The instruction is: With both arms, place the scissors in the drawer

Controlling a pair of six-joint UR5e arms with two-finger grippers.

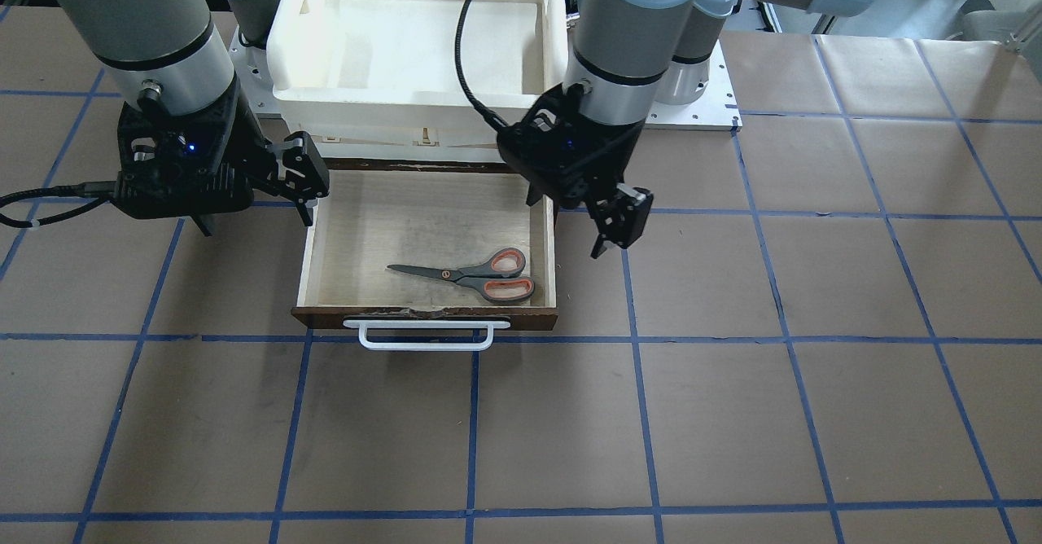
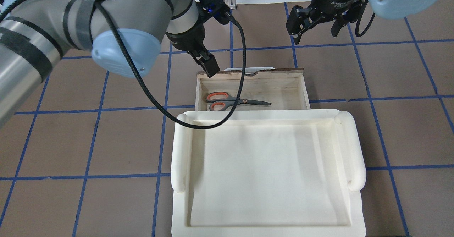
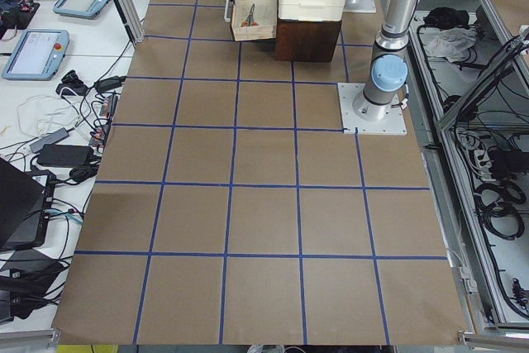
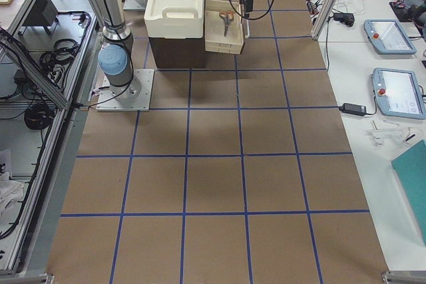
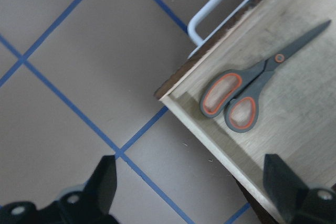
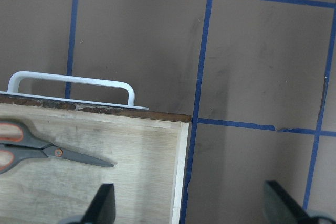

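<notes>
The scissors (image 1: pixel 476 275) lie flat inside the open drawer (image 1: pixel 305 259), near its front wall, touched by no gripper. Their orange-red handles point toward my left gripper. They also show in the overhead view (image 2: pixel 234 102), the left wrist view (image 5: pixel 247 98) and the right wrist view (image 6: pixel 47 150). My left gripper (image 1: pixel 574 218) is open and empty, hovering just outside the drawer's side wall (image 5: pixel 210 135) by the handles. My right gripper (image 1: pixel 256 218) is open and empty, above the table beside the drawer's opposite side (image 6: pixel 178 171). The drawer's white bar handle (image 1: pixel 426 334) faces away from the robot.
A cream-white plastic tray-box (image 2: pixel 179 152) sits on top of the dark cabinet the drawer slides out of, right behind the drawer. The left arm's black cable (image 2: pixel 243 63) hangs over the drawer. Brown paper with blue tape lines (image 1: pixel 635 414) covers the table.
</notes>
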